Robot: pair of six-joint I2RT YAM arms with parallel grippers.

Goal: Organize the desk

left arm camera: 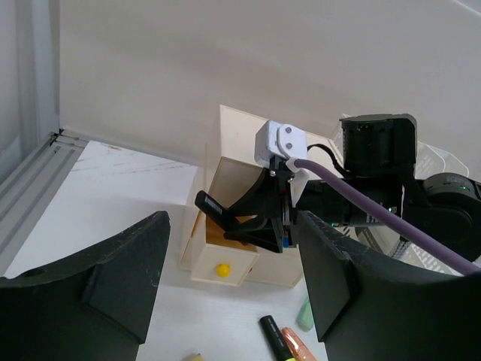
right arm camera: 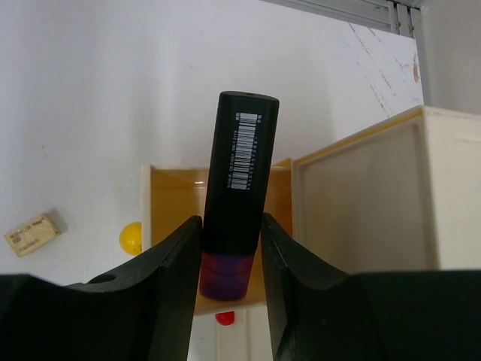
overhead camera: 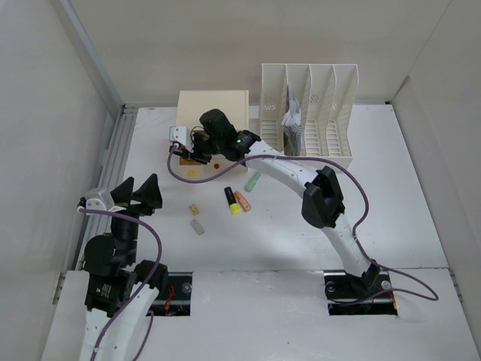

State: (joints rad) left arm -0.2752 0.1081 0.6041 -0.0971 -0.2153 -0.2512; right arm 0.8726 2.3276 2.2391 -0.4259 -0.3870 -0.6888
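One desk (overhead camera: 391, 195), a flat white top, fills the middle of the overhead view between pale walls, with one grooved rail (overhead camera: 113, 162) along its left edge. At the top of that view stand one cream drawer box (overhead camera: 213, 109) and, to its right, one white file rack (overhead camera: 310, 105) of four slots, with papers (overhead camera: 292, 116) in the second one from the left.

Three markers lie loose just below the box: a green marker (overhead camera: 252, 181), a black-and-yellow marker (overhead camera: 231, 200) and an orange marker (overhead camera: 242, 201), the last two side by side. A fourth, the black marker (right arm camera: 239, 165), is off the desk. Two small pieces lie to the lower left of them, a cream block (overhead camera: 194, 210) and a grey block (overhead camera: 198, 226). The box shows two knobs, a yellow knob (left arm camera: 222, 268) and a red knob (right arm camera: 224, 318); the drawer (left arm camera: 225, 226) with the yellow one is pulled out.

The right arm crosses the desk diagonally from the lower right and covers the front of the box from above. The right gripper (right arm camera: 230, 229) has its jaws closed narrowly on the black marker near its purple end (barcode facing the wrist camera), above the open drawer. Whether the marker touches the drawer cannot be told.

The left gripper (overhead camera: 138, 188) hangs at the lower left near the rail, jaws spread wide, holding and touching nothing.
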